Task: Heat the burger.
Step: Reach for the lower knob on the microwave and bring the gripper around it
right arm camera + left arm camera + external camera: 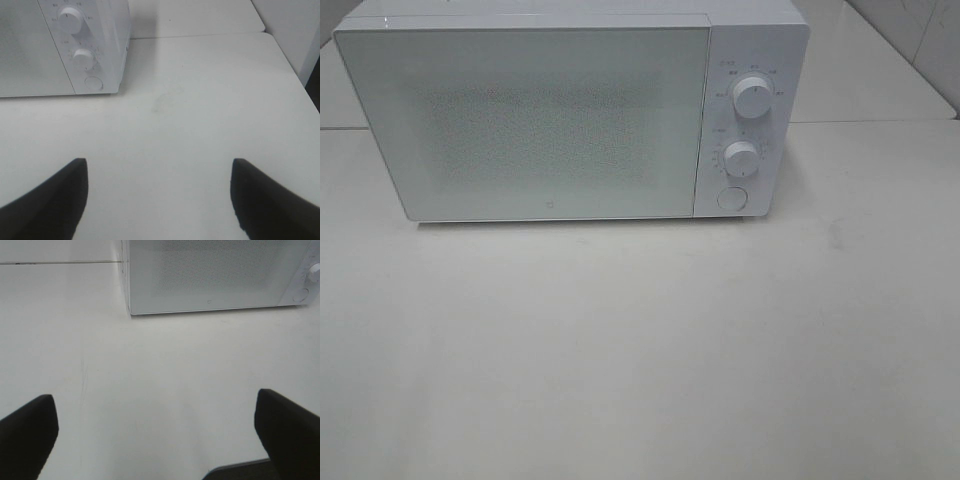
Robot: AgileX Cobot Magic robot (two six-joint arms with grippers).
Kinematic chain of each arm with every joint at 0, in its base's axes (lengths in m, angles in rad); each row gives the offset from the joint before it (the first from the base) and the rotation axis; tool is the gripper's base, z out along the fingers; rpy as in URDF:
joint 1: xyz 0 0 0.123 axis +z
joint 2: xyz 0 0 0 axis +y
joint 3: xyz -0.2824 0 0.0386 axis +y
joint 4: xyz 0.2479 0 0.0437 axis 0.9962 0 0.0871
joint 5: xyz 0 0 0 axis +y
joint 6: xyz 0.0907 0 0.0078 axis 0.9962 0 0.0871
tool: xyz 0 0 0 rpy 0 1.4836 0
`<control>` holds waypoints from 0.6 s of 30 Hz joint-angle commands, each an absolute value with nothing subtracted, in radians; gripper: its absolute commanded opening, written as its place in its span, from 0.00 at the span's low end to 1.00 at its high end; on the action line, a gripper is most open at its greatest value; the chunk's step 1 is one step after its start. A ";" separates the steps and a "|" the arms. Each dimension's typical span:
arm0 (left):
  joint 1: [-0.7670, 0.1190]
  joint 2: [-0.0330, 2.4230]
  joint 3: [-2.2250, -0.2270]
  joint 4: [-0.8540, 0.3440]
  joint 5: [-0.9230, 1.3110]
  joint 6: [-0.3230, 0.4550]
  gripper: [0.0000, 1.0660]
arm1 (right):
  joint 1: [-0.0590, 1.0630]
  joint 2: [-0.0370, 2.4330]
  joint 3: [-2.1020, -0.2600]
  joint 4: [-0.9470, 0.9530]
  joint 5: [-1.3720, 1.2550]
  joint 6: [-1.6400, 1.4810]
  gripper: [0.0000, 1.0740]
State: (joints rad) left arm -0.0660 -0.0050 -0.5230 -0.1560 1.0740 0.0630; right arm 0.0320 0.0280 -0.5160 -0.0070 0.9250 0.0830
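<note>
High camera faces microwave (520, 120) front from above; wrist views low over table (150, 390), each sharing microwave corner.

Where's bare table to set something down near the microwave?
The table is bare all along the front of the microwave, and also on its left and right sides. Nothing is crowded; only the microwave takes up the back.

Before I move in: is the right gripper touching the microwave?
Apart. The right wrist view shows bare table between the right gripper and the microwave.
</note>
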 commanded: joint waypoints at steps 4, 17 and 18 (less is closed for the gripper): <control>-0.063 -0.028 -0.520 -0.165 1.063 0.061 0.94 | 0.027 0.156 -0.482 0.000 0.696 0.095 0.70; -0.063 -0.028 -0.520 -0.165 1.063 0.061 0.94 | 0.027 0.385 -0.413 0.026 0.320 0.095 0.70; -0.063 -0.028 -0.520 -0.165 1.063 0.061 0.94 | 0.027 0.431 -0.413 0.026 0.281 0.095 0.70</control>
State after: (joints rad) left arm -0.0660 -0.0050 -0.5230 -0.1560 1.0740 0.0630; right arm 0.0320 0.4210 -0.4170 0.0260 0.3100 0.0850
